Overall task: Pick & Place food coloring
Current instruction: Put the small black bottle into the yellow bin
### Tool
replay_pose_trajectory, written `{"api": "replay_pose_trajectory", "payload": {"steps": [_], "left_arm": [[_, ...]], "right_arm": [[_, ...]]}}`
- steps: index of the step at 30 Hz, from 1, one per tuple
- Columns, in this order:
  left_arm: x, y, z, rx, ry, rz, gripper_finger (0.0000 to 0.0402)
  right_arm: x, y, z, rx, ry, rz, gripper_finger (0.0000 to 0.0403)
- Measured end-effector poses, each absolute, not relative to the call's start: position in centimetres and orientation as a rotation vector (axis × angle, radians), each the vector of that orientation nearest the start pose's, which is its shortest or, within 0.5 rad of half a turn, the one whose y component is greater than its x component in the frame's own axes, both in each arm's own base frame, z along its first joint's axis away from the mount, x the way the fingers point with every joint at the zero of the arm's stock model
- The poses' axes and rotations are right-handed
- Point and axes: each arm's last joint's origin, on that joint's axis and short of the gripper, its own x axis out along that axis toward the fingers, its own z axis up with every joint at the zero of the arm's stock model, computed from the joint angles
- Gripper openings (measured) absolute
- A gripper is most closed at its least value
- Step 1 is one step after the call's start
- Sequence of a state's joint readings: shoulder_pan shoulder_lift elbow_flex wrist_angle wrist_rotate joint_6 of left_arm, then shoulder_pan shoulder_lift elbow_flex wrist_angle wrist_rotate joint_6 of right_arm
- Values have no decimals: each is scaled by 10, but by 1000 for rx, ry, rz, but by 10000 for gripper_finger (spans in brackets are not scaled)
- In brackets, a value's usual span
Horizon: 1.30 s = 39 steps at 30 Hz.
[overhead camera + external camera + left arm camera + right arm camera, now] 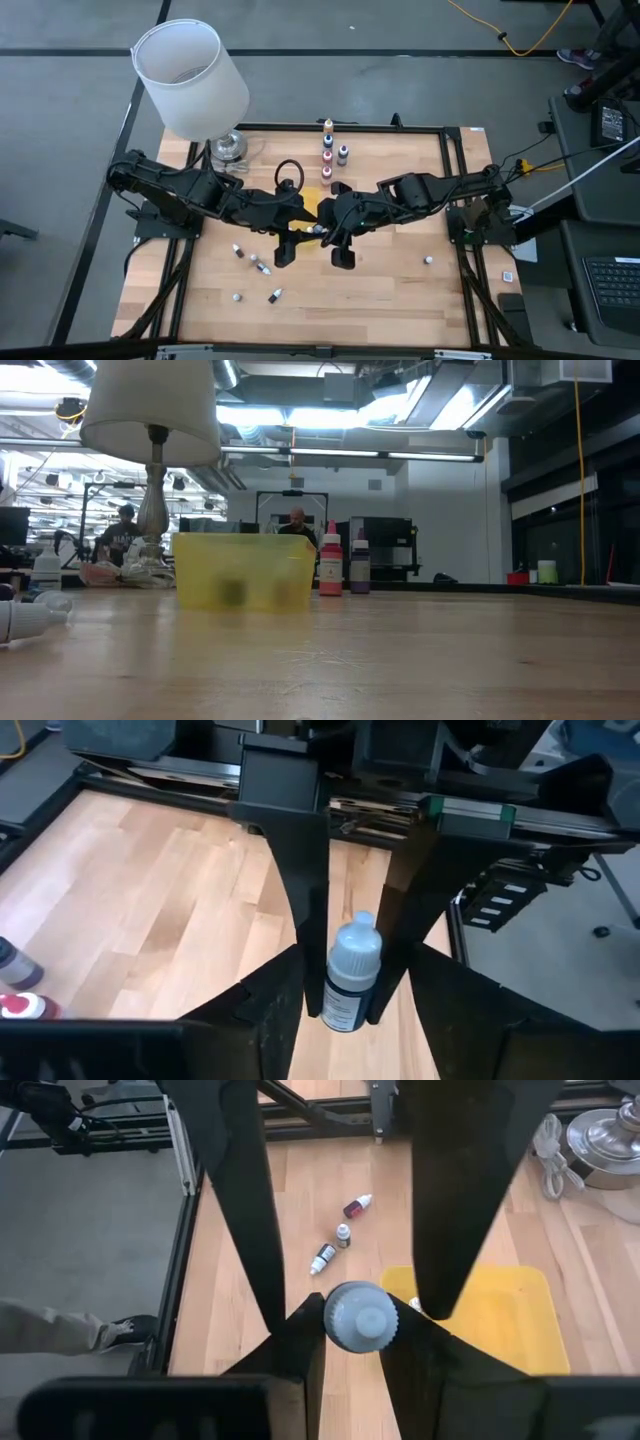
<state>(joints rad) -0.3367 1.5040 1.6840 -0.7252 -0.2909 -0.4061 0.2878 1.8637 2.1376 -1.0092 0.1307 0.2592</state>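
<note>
Both arms meet above the table's middle. My right gripper (332, 236) (355, 1355) is shut on one food coloring bottle (352, 970) with a white cap and dark contents. My left gripper (298, 238) (352, 1012) is open, and its fingers (250, 1230) stand to either side of that bottle and of the right fingers. Several more bottles stand upright in a row (327, 150) near the far edge. Others lie on their sides on the wood (257, 264) (343, 1235). Neither gripper shows in the low view. My right gripper pinches the bottle between its two fingers (312, 950), on the body just below the white cap (360, 1317). The fingers come from above, pointing down along the bottle's length. The bottle is about upright, cap toward the wrist, and lifted clear of the table.
A yellow translucent tray (312, 203) (245, 570) sits under the two grippers. A lamp with a white shade (190, 75) stands at the far left, with a black cable loop (288, 172) beside it. One bottle lies alone on the right (428, 260). Bare wood lies toward the near edge.
</note>
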Motion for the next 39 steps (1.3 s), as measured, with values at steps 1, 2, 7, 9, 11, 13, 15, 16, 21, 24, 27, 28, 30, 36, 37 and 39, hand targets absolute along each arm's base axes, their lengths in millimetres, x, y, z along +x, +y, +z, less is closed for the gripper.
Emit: {"api": "replay_pose_trajectory", "payload": {"steps": [1,2,7,9,11,13,15,16,21,24,27,28,30,36,37,39], "left_arm": [[299,-96,420,-229,516,61,169],[300,-96,421,-229,514,61,163],[300,-96,421,-236,508,70,135],[300,-96,421,-241,504,83,125],[300,-96,421,-241,502,90,115],[300,-95,421,-241,501,93,104],[300,-95,421,-241,499,93,92],[300,-95,421,-241,498,93,86],[300,-95,421,-236,498,93,58],[300,-95,421,-230,498,90,48],[300,-95,421,-231,498,90,47],[300,-95,421,-231,498,90,47],[300,-95,421,-231,498,91,47],[299,-95,421,-227,499,86,42],[300,-96,422,-228,495,85,39],[300,-96,422,-229,494,84,33]], "right_arm": [[373,106,416,95,732,54,86],[373,106,416,95,733,54,86],[373,105,416,93,732,53,86],[373,105,416,92,732,51,86],[373,105,416,93,732,50,86],[373,105,416,91,732,51,86],[373,105,416,91,731,52,86],[373,105,416,91,731,52,86],[373,105,416,93,732,54,86],[373,105,416,93,734,54,86],[373,104,416,94,734,52,86],[373,104,416,95,734,49,86],[373,103,416,96,734,46,86],[374,100,416,100,731,39,96],[375,99,416,99,721,39,98],[376,99,418,83,702,37,104]]}}
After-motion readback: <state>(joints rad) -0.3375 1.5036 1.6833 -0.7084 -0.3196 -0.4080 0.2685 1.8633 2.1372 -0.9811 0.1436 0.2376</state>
